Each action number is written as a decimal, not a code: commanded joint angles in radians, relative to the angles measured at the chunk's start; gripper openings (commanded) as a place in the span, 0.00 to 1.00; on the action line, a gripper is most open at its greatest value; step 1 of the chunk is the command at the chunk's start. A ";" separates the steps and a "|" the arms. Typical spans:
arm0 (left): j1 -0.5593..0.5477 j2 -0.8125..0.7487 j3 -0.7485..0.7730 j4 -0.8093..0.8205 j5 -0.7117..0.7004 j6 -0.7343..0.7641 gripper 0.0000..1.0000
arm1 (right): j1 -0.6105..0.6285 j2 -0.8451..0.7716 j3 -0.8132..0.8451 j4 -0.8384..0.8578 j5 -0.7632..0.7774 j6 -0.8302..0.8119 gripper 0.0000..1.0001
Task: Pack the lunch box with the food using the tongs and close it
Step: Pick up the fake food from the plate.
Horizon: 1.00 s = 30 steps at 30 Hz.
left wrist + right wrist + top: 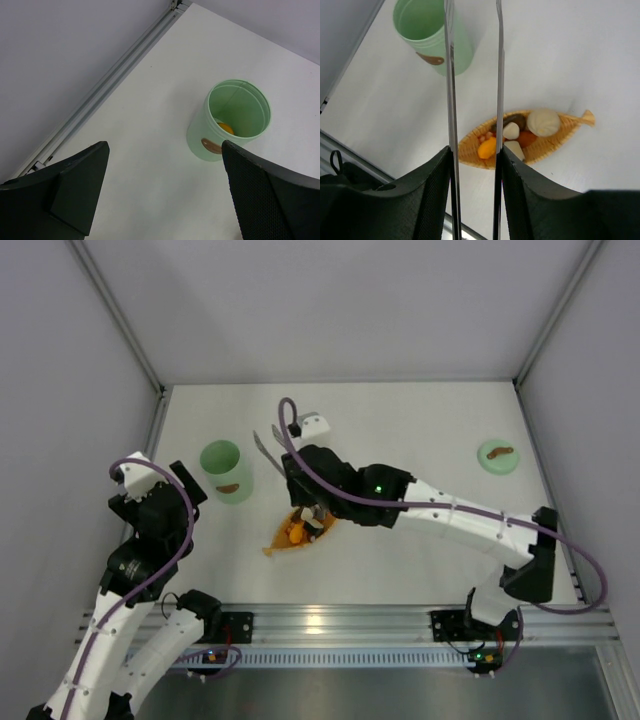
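**Right gripper [475, 155] grips long thin silver-grey metal tongs [450, 75] above the food tray**

We see the tongs' two slim arms pressed against the inner faces of the black fingers [435, 190]. They stand apart and nearly parallel. Their tips run out of the wrist view, so we cannot tell whether they carry anything.

Below them lies the orange leaf-shaped woven tray [560, 135] with the small orange, white and dark toy food pieces [512, 131]. The mint-green cylindrical plastic tub [226, 470] stands upright just beside the tray on the left, with one orange piece [225, 128] already inside. Its round lid [498, 455] lies well apart at the far right. The left gripper [165, 190] hangs wide open near the tub and touches nothing.

We judge these risks:
- The smooth metal could twist or slide between the pads if the squeeze loosens too far.
- A round piece could squirt from the tips and fall short of the tub.
- The long arms could strike the rim and tip the light tub, which nothing steadies.
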 commanded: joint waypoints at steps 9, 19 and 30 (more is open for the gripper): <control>0.001 -0.014 0.005 0.019 0.027 0.026 0.99 | -0.016 -0.271 -0.437 -0.120 0.130 0.220 0.42; 0.001 -0.009 0.002 0.020 0.032 0.027 0.99 | -0.018 -0.257 -0.534 -0.062 0.084 0.255 0.43; 0.001 -0.007 0.002 0.020 0.033 0.027 0.99 | -0.016 -0.248 -0.581 -0.013 0.023 0.276 0.47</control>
